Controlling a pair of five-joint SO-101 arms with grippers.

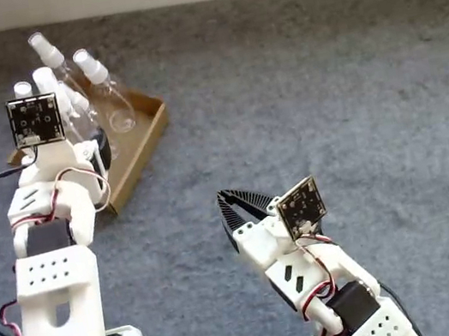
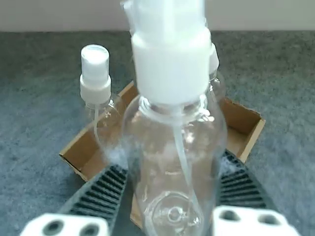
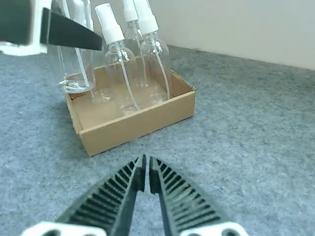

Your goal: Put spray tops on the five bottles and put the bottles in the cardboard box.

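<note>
A clear bottle (image 2: pixel 172 147) with a white spray top is upright between the fingers of my left gripper (image 2: pixel 172 189), which is shut on it over the cardboard box (image 2: pixel 243 130). In the right wrist view this held bottle (image 3: pixel 74 64) has its base at a far corner of the box (image 3: pixel 142 120); I cannot tell whether it touches the floor of the box. Several other capped bottles (image 3: pixel 152 59) stand upright in the box. My right gripper (image 3: pixel 146 169) is shut and empty, low over the carpet, a short way in front of the box (image 1: pixel 142 143).
Grey carpet (image 1: pixel 325 98) covers the whole work surface, with open room to the right of the box and around my right gripper (image 1: pixel 223 201). A pale wall runs along the far edge.
</note>
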